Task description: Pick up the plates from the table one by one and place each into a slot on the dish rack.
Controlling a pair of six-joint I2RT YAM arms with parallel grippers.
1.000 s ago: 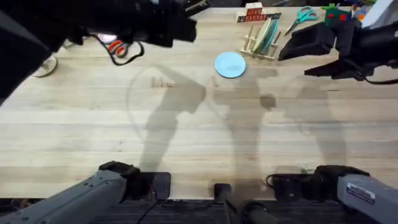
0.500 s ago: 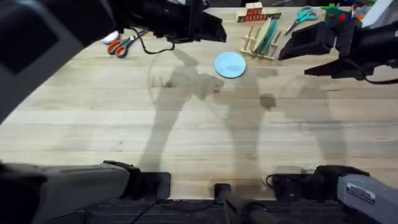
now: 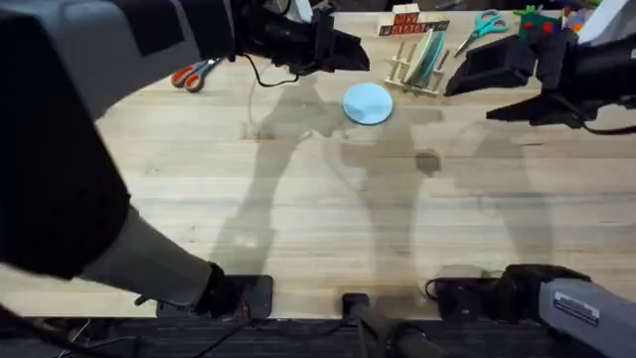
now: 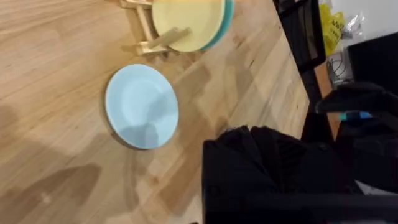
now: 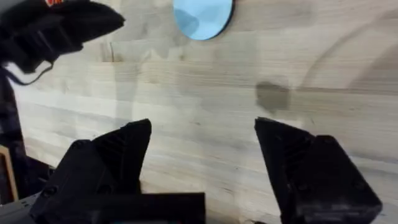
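I see the pale blue plate (image 3: 369,103) flat on table (image 3: 298,199), just beside rack (image 3: 417,68), ahead of left jaws; these jaws are shut. Right jaws wide open, empty. Left arm has moved closer vs 1 s ago.

We see a large light wood table (image 3: 298,199) of joined planks with visible grain. A small round pale blue plastic plate (image 3: 368,103) lies flat on it toward the far side, just in front of a small light-wooden dish rack (image 3: 417,62) holding upright plates. Beside the rack stand wooden blocks with red lettering (image 3: 405,21). Orange-handled scissors (image 3: 191,73) lie far left, teal-handled scissors (image 3: 482,27) far right.
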